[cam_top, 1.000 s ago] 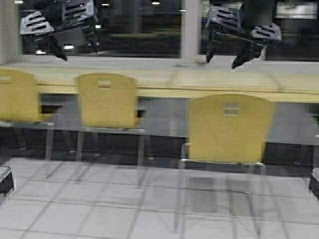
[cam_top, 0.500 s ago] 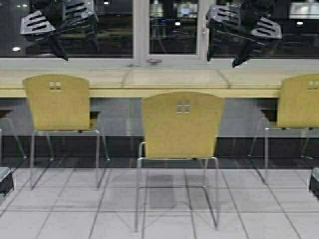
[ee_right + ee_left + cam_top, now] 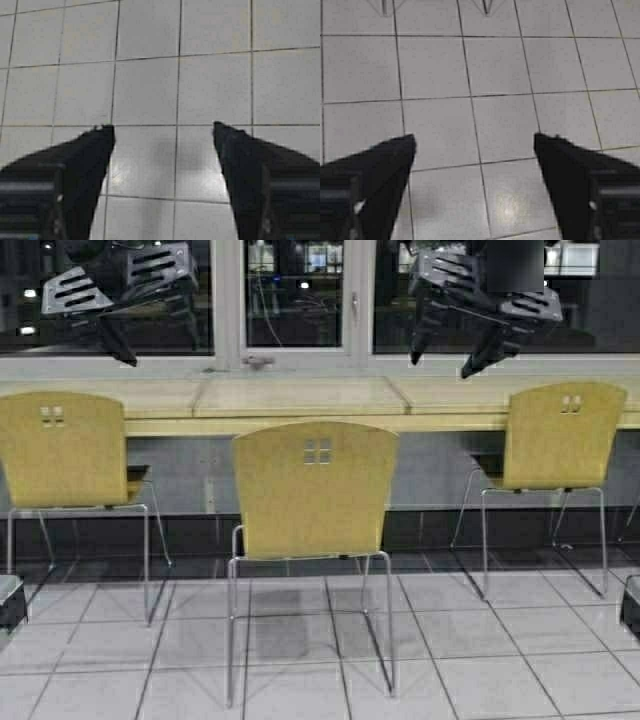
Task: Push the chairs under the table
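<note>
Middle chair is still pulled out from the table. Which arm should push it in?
Either arm. The middle chair sits in the centre, about as near the left gripper as the right gripper. Both hang raised, fingers open; it is close, so both could share the push.

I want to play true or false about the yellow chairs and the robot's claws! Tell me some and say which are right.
1. Three yellow chairs show in the high view: the left chair, the middle chair and the right chair. True.
2. The middle chair is pushed all the way under the table. False: it stands out on the tiled floor, nearer the robot than the other two.
3. The left gripper is open and holds nothing. True.
4. The right gripper is squeezing a chair back. False: it is open, with only floor tiles beneath it.
5. Each chair back has small square cut-outs near the top. True.
</note>
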Motion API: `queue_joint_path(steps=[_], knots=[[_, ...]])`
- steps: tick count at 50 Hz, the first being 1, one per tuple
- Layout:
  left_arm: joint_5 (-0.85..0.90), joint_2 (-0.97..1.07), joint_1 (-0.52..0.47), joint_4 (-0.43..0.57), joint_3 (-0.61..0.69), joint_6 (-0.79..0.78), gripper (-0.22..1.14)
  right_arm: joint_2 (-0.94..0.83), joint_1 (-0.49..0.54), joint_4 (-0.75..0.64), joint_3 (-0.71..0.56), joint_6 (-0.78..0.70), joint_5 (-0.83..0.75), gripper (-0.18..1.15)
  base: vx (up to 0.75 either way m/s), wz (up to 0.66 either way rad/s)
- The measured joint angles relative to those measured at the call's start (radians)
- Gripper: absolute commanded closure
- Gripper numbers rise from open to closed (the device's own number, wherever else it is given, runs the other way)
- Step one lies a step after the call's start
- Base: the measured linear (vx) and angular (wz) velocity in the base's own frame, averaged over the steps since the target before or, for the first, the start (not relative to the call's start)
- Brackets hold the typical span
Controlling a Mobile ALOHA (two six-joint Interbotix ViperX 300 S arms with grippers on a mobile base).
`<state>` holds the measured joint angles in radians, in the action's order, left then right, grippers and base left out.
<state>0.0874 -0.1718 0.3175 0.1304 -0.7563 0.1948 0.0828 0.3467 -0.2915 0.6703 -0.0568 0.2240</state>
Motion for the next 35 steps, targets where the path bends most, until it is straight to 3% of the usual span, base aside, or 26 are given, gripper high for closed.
queue_joint_path(steps=[35], knots=[[0.0,0.0,0.002,0.006,0.0,0.009,-0.1,-0.006,-0.008,0.0,0.009,-0.008,-0.005,0.04,0.19,-0.04]])
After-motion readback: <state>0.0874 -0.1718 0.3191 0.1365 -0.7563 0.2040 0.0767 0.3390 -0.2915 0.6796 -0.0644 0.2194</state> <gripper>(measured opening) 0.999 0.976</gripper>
